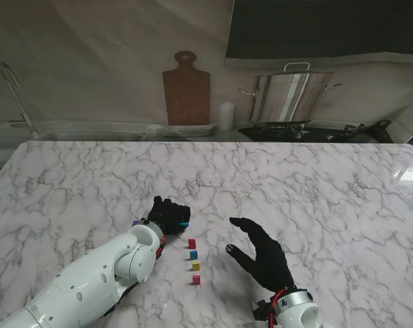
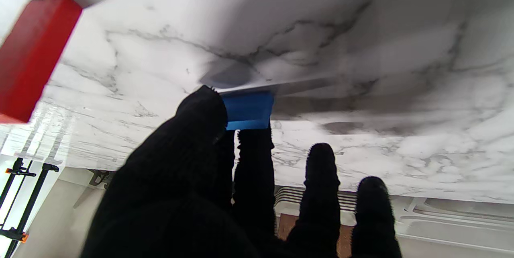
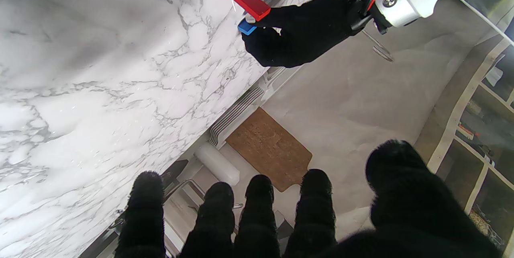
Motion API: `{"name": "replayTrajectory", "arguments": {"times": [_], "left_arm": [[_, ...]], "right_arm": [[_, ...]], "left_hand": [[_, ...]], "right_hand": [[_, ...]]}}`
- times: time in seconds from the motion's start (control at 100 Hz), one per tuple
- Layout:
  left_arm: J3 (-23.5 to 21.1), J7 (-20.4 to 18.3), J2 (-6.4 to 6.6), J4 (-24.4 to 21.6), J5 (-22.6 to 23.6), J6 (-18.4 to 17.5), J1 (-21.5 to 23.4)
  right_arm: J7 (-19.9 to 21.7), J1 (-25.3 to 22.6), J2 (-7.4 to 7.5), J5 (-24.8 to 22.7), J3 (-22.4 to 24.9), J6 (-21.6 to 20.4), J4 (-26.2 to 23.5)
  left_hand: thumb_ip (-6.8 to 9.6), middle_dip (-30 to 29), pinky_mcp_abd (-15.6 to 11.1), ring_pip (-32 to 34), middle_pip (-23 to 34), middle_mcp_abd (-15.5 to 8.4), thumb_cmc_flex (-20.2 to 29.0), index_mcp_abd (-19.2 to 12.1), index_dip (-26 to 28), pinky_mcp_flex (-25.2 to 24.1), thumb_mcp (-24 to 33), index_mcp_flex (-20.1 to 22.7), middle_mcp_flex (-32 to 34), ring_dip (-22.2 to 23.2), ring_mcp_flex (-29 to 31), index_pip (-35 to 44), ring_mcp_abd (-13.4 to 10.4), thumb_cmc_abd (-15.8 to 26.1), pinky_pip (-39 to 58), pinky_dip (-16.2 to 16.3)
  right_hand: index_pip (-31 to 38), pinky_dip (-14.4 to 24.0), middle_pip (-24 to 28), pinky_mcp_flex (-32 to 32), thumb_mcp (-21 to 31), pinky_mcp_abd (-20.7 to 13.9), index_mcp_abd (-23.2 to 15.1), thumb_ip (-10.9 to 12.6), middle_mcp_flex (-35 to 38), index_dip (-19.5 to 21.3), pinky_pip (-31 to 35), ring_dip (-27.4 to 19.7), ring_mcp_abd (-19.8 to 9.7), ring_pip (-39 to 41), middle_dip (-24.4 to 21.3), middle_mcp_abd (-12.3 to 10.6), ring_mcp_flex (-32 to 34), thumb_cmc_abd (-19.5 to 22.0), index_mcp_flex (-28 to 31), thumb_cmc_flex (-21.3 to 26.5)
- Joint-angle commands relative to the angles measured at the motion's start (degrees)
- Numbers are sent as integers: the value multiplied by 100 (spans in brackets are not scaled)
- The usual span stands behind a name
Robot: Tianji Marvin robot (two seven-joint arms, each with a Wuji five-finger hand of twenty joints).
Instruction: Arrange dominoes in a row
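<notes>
On the marble table (image 1: 315, 184), the left hand (image 1: 167, 214) is setting a blue domino (image 1: 184, 223) at the far end of a short row, so the step in hand looks like placing the next piece. The right hand (image 1: 261, 256) hovers to the right of the row, fingers spread and holding nothing.

The row runs away from me: a pink-red domino (image 1: 196, 279) nearest, then a yellow domino (image 1: 196, 266), a blue one (image 1: 193, 254) and a red domino (image 1: 192, 243), each standing apart from its neighbour. The pinched blue piece sits just beyond the red one, slightly left of the line.

In the left wrist view the thumb and index finger (image 2: 253, 145) clamp the blue domino, which touches or nearly touches the marble; its long axis lies roughly level with the table.

The next move likely calls for easing the piece into line, squaring its face to the red one, then releasing without a nudge. A purple piece (image 1: 136, 223) peeks out beside the left wrist.
</notes>
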Motion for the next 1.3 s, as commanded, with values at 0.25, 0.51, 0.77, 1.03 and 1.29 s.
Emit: {"name": "replayTrajectory", "arguments": {"times": [0.25,0.51,0.77,1.03,1.29], "left_arm": [[49,-89,-29,83,-18,33,26],[-166,-74,-10,-121,24,-33,173],[-480,-54,18,-416,125,-122,377],[-634,-17,19,-561,132,-167,503],[-733,104,-19,-588,34,-143,572]], "right_arm": [[-6,-28,-10,13,10,31,-11],[-15,-21,-13,18,8,27,-1],[-10,-11,-11,13,-1,22,10],[-7,-18,-9,10,0,15,3],[-8,-29,-8,4,0,18,-12]], "left_hand": [[125,55,105,35,-512,182,342,-166,101,-80,-264,302,53,67,-147,750,153,264,-115,214],[112,-1173,63,20,409,613,269,-189,-66,-99,-176,606,-1943,148,-832,738,130,45,-609,205],[88,1296,82,552,1499,461,230,-161,-128,-98,-131,760,-1743,577,-840,647,70,-40,-770,463],[126,895,66,608,933,-419,282,-613,57,-58,-286,423,250,515,-49,750,-145,177,-444,479],[142,-531,105,310,-997,-367,365,-532,151,-53,-305,311,1408,161,556,761,-82,243,3,354]], "right_hand": [[75,88,70,-20,-64,-196,-101,166,-166,88,64,-70,-150,-102,24,-63,-52,204,-201,144],[73,88,67,-17,-64,-196,-102,166,-166,87,66,-70,-150,-102,23,-56,-51,206,-205,142],[77,88,67,-21,-63,-198,-106,166,-167,88,65,-71,-149,-103,23,-62,-54,204,-199,143],[77,88,66,-21,-62,-194,-100,166,-169,87,65,-71,-149,-103,23,-58,-54,205,-199,142],[79,88,68,-19,-63,-198,-100,165,-164,86,65,-70,-147,-103,24,-74,-54,208,-200,141]]}}
